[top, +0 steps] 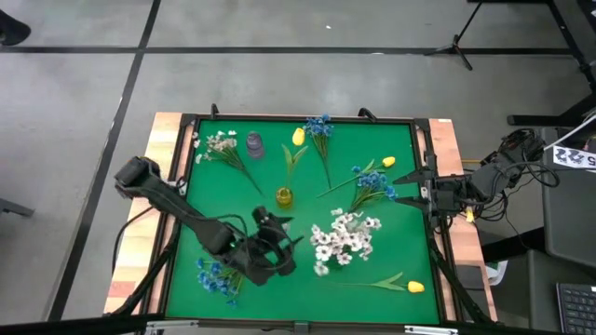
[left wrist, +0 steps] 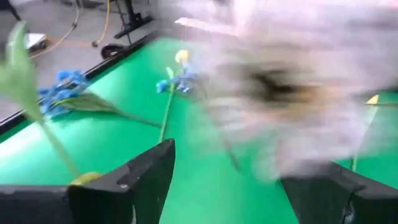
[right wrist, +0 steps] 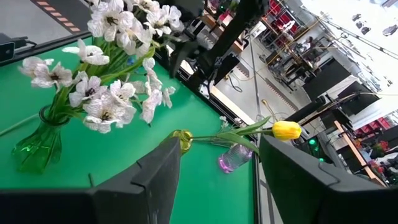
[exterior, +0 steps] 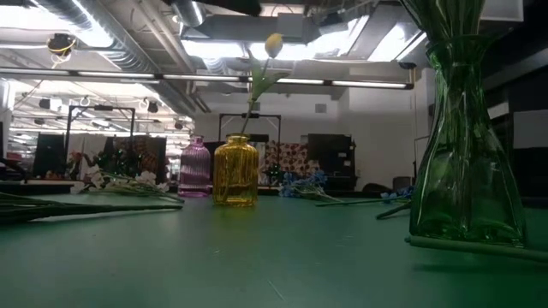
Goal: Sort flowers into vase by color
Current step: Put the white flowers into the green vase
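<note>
My left gripper (top: 277, 244) hung near the front of the green mat (top: 391, 149), fingers spread wide and holding nothing, just left of the white flowers (top: 343, 236) standing in the green vase (exterior: 467, 162). Blue flowers (top: 216, 275) lay at the near left and a yellow tulip (top: 402, 284) at the near right. Farther back I saw the yellow vase (top: 284, 196) holding one yellow bud (exterior: 273, 44). My right gripper (top: 430, 194) waited at the right edge, fingers apart. Farthest stood the purple vase (top: 254, 144).
</note>
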Tool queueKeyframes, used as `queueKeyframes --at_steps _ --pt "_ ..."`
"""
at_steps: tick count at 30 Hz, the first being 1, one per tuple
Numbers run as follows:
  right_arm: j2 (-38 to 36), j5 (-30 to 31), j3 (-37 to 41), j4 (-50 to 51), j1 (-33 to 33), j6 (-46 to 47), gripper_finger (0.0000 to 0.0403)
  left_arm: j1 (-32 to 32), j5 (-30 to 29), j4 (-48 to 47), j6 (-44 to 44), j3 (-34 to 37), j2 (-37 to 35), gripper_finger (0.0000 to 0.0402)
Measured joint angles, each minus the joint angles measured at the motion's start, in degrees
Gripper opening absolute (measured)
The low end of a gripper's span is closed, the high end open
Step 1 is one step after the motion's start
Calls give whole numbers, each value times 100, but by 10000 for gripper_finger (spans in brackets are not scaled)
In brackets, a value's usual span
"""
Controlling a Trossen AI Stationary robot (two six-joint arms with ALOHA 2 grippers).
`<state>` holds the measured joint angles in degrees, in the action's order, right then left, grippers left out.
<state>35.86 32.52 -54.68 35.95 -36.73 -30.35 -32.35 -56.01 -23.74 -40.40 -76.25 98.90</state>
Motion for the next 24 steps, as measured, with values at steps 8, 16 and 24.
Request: queueKeyframes --at_steps 8,16,24 --pt "0 4 0 28 -2 0 218 38 -379 -2576 -2337 0 -422 271" --pt "0 149 0 80 0 1 218 314 -99 -6456 -7684 2 -466 271" --pt "0 150 0 225 -2 -33 218 1253 1068 -6083 -6676 41 -490 271"
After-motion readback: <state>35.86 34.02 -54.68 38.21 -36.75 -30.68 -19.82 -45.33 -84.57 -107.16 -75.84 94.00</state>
